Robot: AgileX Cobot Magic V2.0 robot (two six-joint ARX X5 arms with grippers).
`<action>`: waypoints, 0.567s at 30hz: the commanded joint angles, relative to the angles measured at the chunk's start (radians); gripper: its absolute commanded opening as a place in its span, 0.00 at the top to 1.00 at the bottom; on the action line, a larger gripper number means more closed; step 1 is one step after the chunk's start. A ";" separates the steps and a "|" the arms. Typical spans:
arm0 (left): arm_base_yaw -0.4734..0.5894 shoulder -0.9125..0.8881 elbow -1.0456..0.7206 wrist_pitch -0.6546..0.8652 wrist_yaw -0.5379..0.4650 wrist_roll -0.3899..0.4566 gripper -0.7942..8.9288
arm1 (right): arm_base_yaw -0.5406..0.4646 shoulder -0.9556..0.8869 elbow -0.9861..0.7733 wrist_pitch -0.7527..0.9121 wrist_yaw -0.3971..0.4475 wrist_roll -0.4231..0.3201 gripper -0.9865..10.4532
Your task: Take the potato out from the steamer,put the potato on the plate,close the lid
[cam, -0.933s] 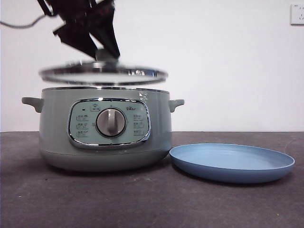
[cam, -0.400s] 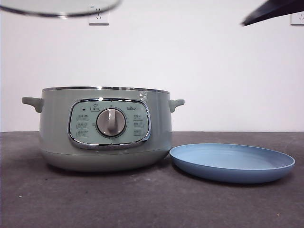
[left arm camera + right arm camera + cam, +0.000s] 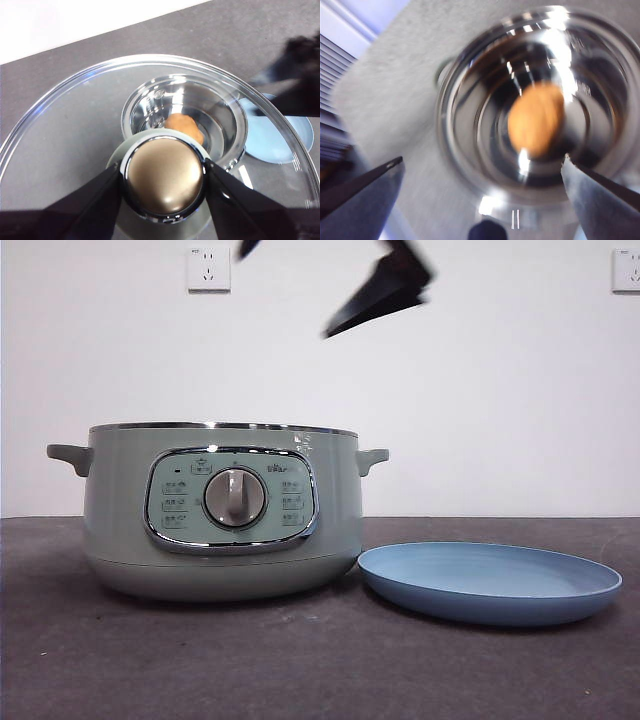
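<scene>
A plain white wall with two sockets backs a dark table (image 3: pixel 300 670), bare in front of the cookware. The steamer (image 3: pixel 220 510) stands uncovered, its metal rim open to the air, and just beside it, close to its base, lies the plate (image 3: pixel 490 582), with nothing on it. The potato (image 3: pixel 536 119) sits on the shiny floor of the steamer's bowl, with bare metal all round it and the walls well apart from it.

The left gripper (image 3: pixel 164 180) is clamped on the knob of the lid (image 3: pixel 65 130), holding the glass high above the pot, out of the front view. The right gripper (image 3: pixel 482 172) hangs over the open mouth, jaws spread wide and gripping nothing; its view is blurred, so its height above the rim is hard to judge. In the front view its dark tip (image 3: pixel 385 290) shows well above the steamer's rim.
</scene>
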 commanded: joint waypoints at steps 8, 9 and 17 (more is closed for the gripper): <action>0.004 -0.093 0.016 -0.030 0.000 -0.018 0.93 | 0.066 0.312 0.225 -0.002 0.166 -0.039 0.34; 0.004 -0.095 0.016 -0.032 0.001 -0.019 0.93 | 0.069 0.330 0.228 0.003 0.180 -0.040 0.34; 0.004 -0.103 0.016 -0.055 0.002 -0.021 0.93 | 0.081 0.422 0.229 0.034 0.261 -0.056 0.34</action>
